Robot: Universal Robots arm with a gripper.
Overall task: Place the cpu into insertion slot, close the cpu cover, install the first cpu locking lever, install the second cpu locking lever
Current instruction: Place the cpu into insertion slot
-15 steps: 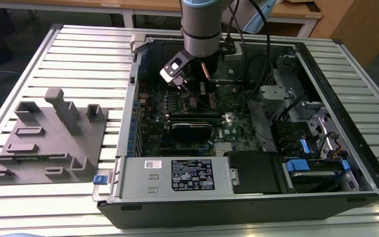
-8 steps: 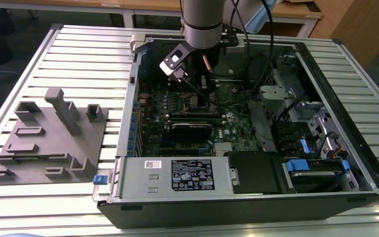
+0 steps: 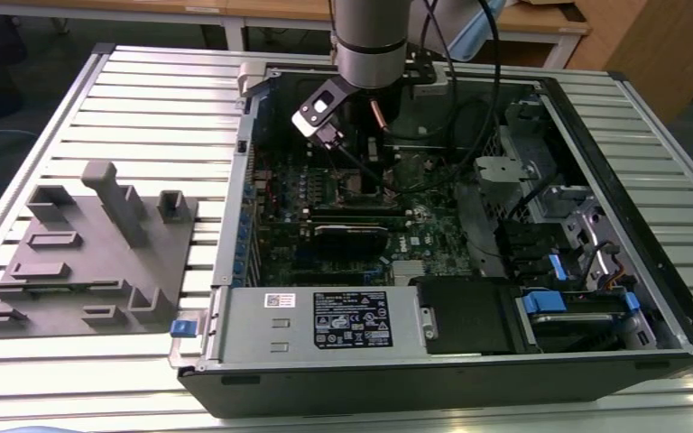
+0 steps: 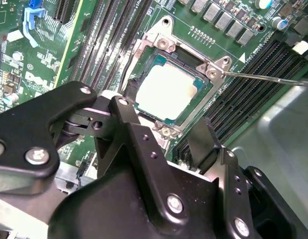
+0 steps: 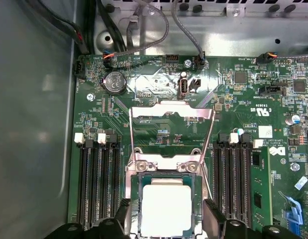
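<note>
claw fingers [image 4: 128, 117] hide part of the cpu cover [image 4: 156, 42].

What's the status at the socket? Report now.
Open, empty claw straddles the insertion slot. The cpu sits seated in it. The cpu cover appears raised, not closed. No obstruction seen over the chip.

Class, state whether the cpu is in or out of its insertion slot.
In: the cpu lies flat inside the insertion slot.
</note>
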